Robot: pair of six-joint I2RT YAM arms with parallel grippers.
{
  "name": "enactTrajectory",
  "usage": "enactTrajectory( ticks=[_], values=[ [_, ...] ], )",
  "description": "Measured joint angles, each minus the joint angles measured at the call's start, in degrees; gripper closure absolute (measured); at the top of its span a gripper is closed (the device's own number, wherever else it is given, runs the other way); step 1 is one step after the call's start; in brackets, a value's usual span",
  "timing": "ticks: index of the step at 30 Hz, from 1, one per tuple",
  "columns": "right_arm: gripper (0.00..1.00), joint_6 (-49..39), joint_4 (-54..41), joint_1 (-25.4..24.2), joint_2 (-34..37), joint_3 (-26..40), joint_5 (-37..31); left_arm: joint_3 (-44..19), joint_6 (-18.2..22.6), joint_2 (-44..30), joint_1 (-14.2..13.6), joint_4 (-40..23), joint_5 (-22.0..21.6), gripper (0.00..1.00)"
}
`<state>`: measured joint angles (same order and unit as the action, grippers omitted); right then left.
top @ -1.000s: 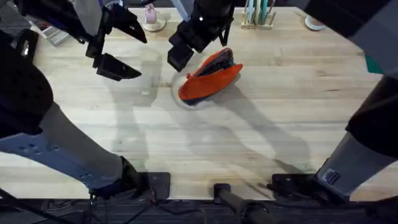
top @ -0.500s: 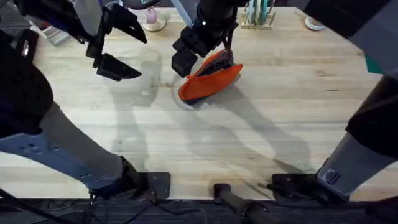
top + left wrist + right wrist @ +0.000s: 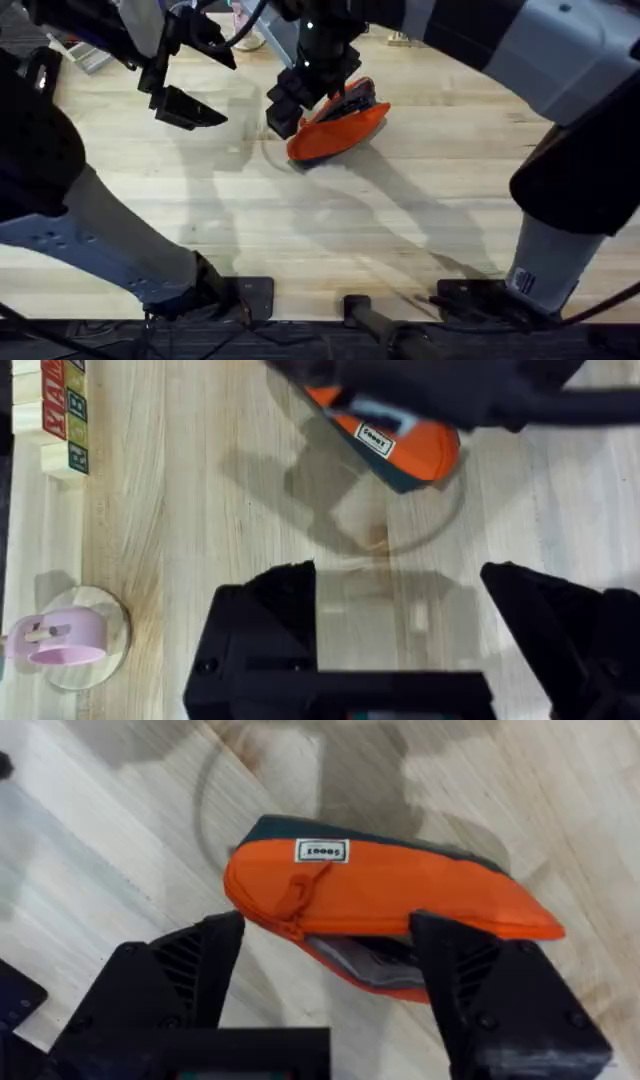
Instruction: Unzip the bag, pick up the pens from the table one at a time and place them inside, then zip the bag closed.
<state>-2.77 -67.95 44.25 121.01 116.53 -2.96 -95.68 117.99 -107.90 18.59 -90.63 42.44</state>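
Note:
The orange bag (image 3: 338, 130) lies on the table (image 3: 400, 220) at the back centre, its zipper partly undone. In the right wrist view the bag (image 3: 400, 900) gapes along its lower edge and a grey lining shows inside. My right gripper (image 3: 300, 98) hangs open just over the bag's left end; its fingers (image 3: 190, 980) straddle the mouth with nothing clamped between them. To the left of the bag my left gripper (image 3: 192, 72) is raised and open, holding nothing. From the left wrist view the bag (image 3: 410, 448) lies beyond the open fingers (image 3: 262, 622). The pens are out of view.
A pink object on a round coaster (image 3: 65, 635) and a stack of lettered wooden blocks (image 3: 60, 410) stand at the table's back left. The right arm's grey upper link (image 3: 560, 60) spans the back right. Bare wood stretches across the near half.
The right arm has swung across the back of the table, and its gripper has shifted slightly nearer over the bag's left end. The left arm has stayed still.

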Motion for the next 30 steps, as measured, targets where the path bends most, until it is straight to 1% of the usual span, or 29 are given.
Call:
enactTrajectory(
  ticks=[18, 22, 26, 28, 30],
  values=[
    [0.014, 0.0, 0.62, 0.44, 2.49, 0.0, -0.04, 0.0, 0.0, 0.0, 0.0, 0.0, 0.0, 0.007],
    [0.102, 0.01, 0.64, 0.59, 2.49, 0.0, 0.14, 0.0, 0.0, 0.0, -0.02, -0.01, 0.0, 0.006],
    [0.126, 0.22, 0.77, 0.59, 2.49, 0.0, 0.75, 0.0, 0.0, 0.0, 0.0, -0.01, 0.0, 0.006],
    [0.156, 0.29, 0.95, 0.57, 2.49, 0.0, 1.1, 0.0, 0.0, 0.0, 0.0, 0.0, 0.0, 0.006],
    [0.206, 0.33, 1.04, 0.57, 2.49, 0.0, 1.29, 0.0, 0.0, 0.0, -0.02, -0.02, 0.0, 0.006]
  ],
)
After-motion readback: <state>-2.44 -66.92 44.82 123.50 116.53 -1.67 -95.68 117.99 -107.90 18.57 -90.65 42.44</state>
